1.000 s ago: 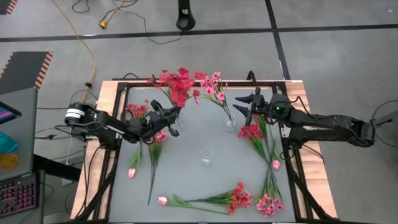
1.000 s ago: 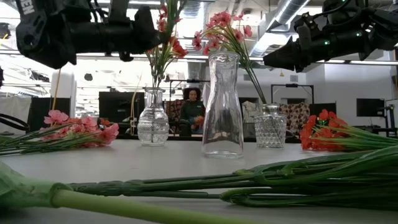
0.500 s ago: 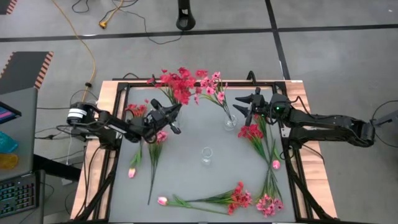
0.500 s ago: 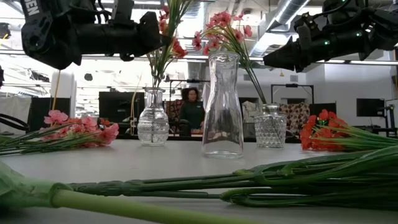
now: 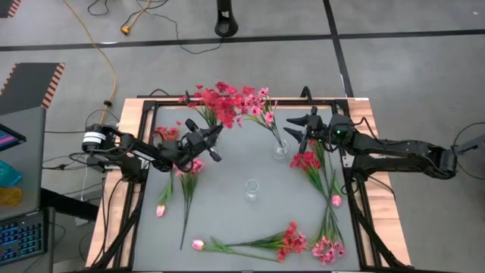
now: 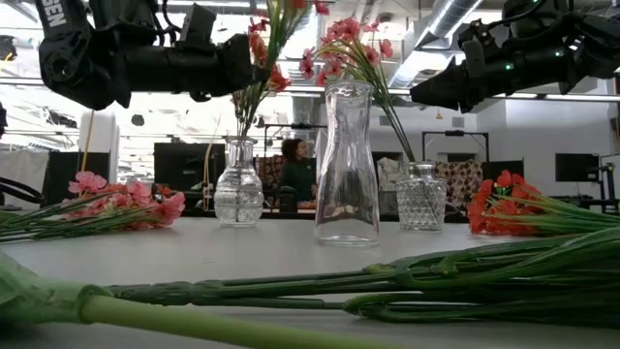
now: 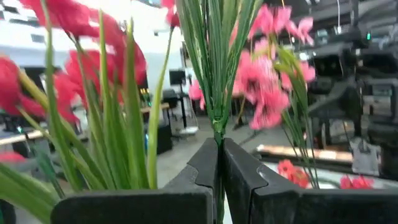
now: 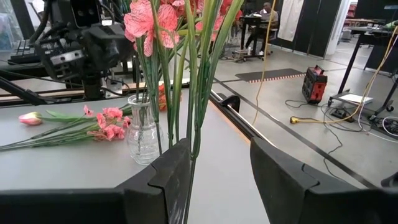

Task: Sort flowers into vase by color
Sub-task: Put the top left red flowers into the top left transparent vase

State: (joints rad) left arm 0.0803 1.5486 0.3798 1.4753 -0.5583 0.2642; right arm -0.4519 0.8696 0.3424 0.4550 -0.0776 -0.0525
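Pressed together on a thin green stem, the left gripper's fingers point(image 7: 239, 180) hold a red spray point(image 5: 218, 102) whose clustered blossoms fan out above the far-left vase point(image 6: 238, 184), a bulbous cut-glass piece with stems standing in it. That left gripper point(image 5: 213, 141) hangs over the table's far-left part, just beside this vase.

Spread apart, the right gripper's fingers point(image 8: 281, 169) point at the stems of the pink spray point(image 5: 259, 102), which stands in the squat faceted vase point(image 5: 281, 148); the stems are just beyond the fingertips, not between them. The right gripper point(image 5: 297, 129) hovers just beside that vase's mouth.

A tall, smooth, clear vase point(image 6: 347, 165) stands empty near the table's middle. More flowers lie flat on the matte grey tabletop point(image 5: 227, 201): red sprays along the right edge point(image 5: 307, 161), pink and red clusters by the near-right corner point(image 5: 327, 248), a pink tulip bud point(image 5: 198, 245) at the near edge, and others on the left. Open grey surface remains around the middle vase. Black frame rails point(image 5: 356, 205) border the table.
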